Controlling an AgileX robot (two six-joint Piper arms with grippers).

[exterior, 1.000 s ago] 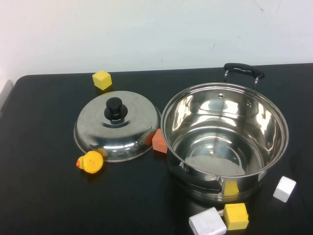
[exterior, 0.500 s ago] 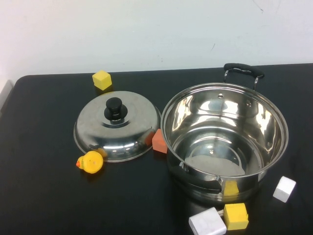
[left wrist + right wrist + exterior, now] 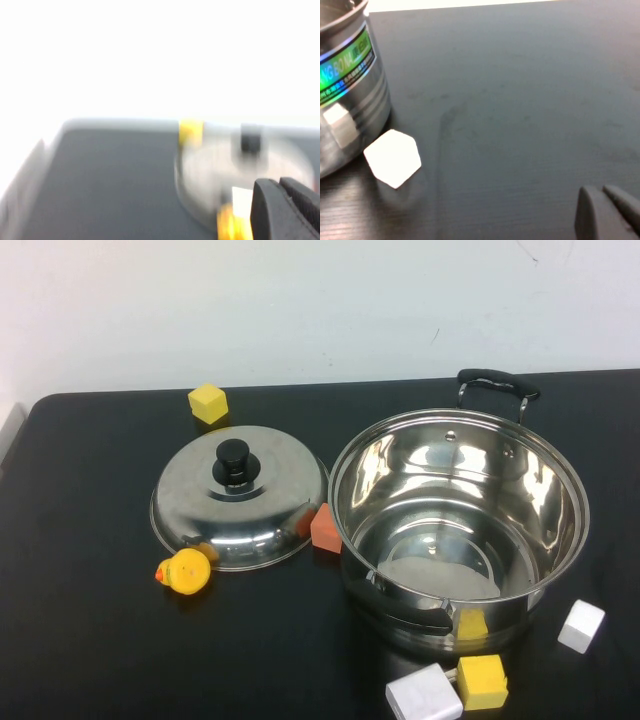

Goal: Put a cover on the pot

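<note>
The big shiny steel pot [image 3: 460, 525] stands open on the right of the black table, one black handle [image 3: 497, 381] at its far side. The domed steel lid [image 3: 240, 498] with a black knob [image 3: 233, 461] lies flat on the table to the pot's left. Neither gripper shows in the high view. In the blurred left wrist view my left gripper [image 3: 280, 182] is shut and empty, short of the lid [image 3: 240, 170]. In the right wrist view my right gripper [image 3: 602, 189] is shut and empty over bare table, away from the pot's wall [image 3: 345, 90].
An orange block [image 3: 326, 528] sits between lid and pot. A yellow duck [image 3: 186, 571] touches the lid's front edge. A yellow cube [image 3: 208, 403] lies behind the lid. Near the pot's front are a white block [image 3: 424, 695], a yellow cube [image 3: 482, 681] and a white cube [image 3: 581, 626].
</note>
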